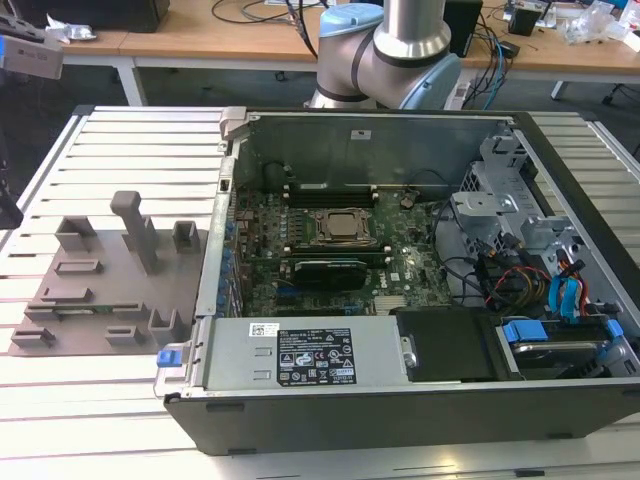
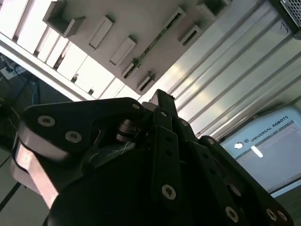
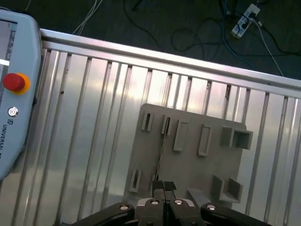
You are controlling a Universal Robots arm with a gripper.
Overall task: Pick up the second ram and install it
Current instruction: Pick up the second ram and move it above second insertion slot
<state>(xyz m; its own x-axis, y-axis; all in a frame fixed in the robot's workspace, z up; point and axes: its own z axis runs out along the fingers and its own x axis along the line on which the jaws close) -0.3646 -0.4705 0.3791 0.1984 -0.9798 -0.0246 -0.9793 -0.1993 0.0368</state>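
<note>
The second ram (image 3: 162, 147) is a thin green stick standing on edge between small holders on a grey fixture plate (image 3: 190, 162). In the second wrist view the ram (image 2: 157, 38) appears as a narrow green line across the plate (image 2: 136, 16). My gripper (image 3: 163, 189) hangs well above the plate with its two fingertips pressed together and nothing between them. In the first wrist view its tips line up with one end of the stick. The black gripper body (image 2: 160, 101) takes up much of the second wrist view.
The open computer case (image 1: 400, 400) lies at the exterior view's right, with the CPU socket (image 1: 343, 226) and a memory stick (image 1: 322, 268) seated beside it. The fixture plate (image 1: 100, 290) lies at the left on the ribbed metal table (image 1: 120, 150). A teach pendant (image 3: 14, 94) rests on the table.
</note>
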